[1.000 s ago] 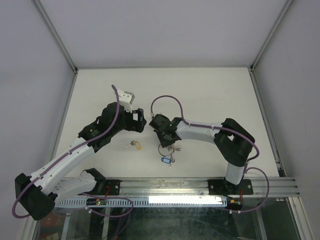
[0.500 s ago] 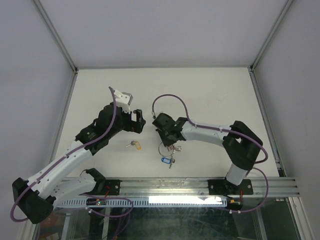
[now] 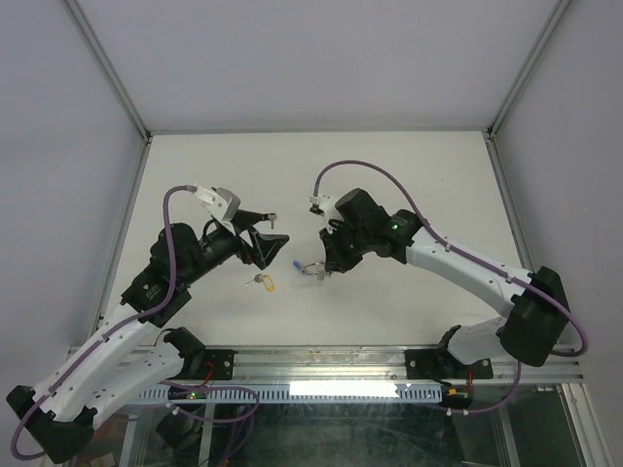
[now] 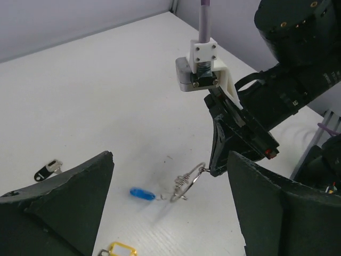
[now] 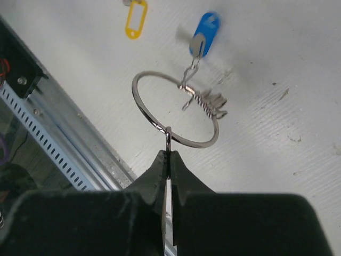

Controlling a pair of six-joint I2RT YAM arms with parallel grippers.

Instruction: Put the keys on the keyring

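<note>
My right gripper [image 3: 326,270] [image 5: 168,154] is shut on the keyring [image 5: 208,140], pinching a thin metal piece threaded on the wire. The ring [image 3: 310,269] [image 4: 194,175] hangs above the white table with a small cluster of silver keys [image 5: 210,102] on it. The blue key [image 5: 205,33] [image 4: 141,193] [image 3: 296,263] dangles blurred beside the ring, seemingly joined to it by a short link. The yellow-tagged key [image 3: 265,283] [image 5: 135,20] [image 4: 120,249] lies flat on the table. My left gripper [image 3: 275,238] [image 4: 170,213] is open, empty, just left of the ring and facing it.
A metal rail [image 3: 389,365] runs along the near table edge under both arm bases. Grey enclosure walls with aluminium posts [image 3: 107,68] close the sides and back. A black-tagged key lies on the table left of the blue key.
My right gripper closed on the keyring and lifted it off the table, the blue key coming with it. The left arm rose, its open gripper now turned towards the ring.
</note>
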